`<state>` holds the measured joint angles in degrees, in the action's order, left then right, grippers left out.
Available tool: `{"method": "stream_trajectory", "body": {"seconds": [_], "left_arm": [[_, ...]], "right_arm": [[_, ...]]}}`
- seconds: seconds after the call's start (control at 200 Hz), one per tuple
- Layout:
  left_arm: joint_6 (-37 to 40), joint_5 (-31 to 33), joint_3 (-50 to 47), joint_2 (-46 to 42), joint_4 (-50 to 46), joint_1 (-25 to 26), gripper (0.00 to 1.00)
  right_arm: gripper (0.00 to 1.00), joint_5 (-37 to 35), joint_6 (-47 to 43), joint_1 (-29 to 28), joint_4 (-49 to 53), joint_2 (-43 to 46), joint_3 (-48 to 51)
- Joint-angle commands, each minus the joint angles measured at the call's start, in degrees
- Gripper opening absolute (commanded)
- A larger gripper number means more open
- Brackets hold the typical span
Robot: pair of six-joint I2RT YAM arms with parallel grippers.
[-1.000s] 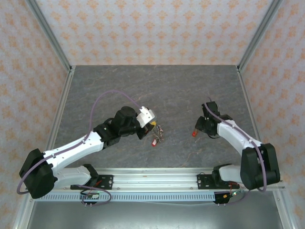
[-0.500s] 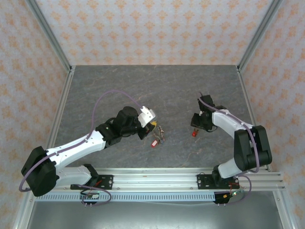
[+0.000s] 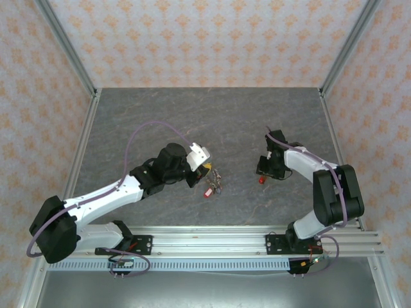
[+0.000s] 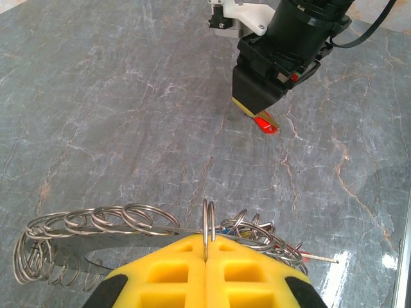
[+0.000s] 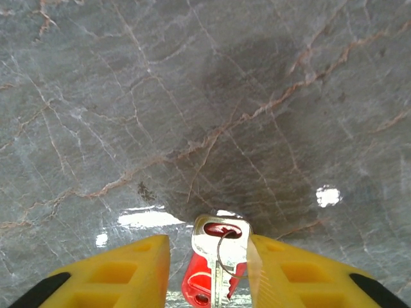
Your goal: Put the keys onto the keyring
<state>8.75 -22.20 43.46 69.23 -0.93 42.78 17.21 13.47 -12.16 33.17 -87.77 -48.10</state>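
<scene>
Pinches the keyring (image 4: 138,217) between the closed fingers of the left gripper (image 4: 207,242) — and, well to the right of the keyring, brackets a red-tagged key (image 5: 218,235) lying on the grey table (image 5: 128,96) with the right gripper (image 5: 207,249), fingers apart.

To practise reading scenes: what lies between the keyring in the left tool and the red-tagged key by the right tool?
Nothing: the left wrist view shows bare grey table between the keyring and the key.
</scene>
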Motion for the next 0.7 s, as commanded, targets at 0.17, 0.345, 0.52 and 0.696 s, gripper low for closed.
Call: {"method": "stream_trajectory", "body": {"seconds": [0.17,0.345,0.52,0.696], "left_arm": [[-0.86,0.0,2.92,-0.08,3.53,0.37,0.0],[-0.76,0.07,2.94,0.07,3.39,0.37,0.0],[-0.84,0.31,2.56,-0.33,3.43,0.37,0.0],[-0.54,0.51,2.76,-0.51,2.95,0.37,0.0]], "right_arm": [[0.42,-5.97,4.23,0.39,2.46,4.29,0.34],[0.45,-9.51,11.43,0.39,-0.02,7.67,2.82],[0.44,-7.04,20.9,0.4,-4.9,7.51,6.15],[0.44,-5.43,25.84,0.39,-10.23,6.32,7.61]]}}
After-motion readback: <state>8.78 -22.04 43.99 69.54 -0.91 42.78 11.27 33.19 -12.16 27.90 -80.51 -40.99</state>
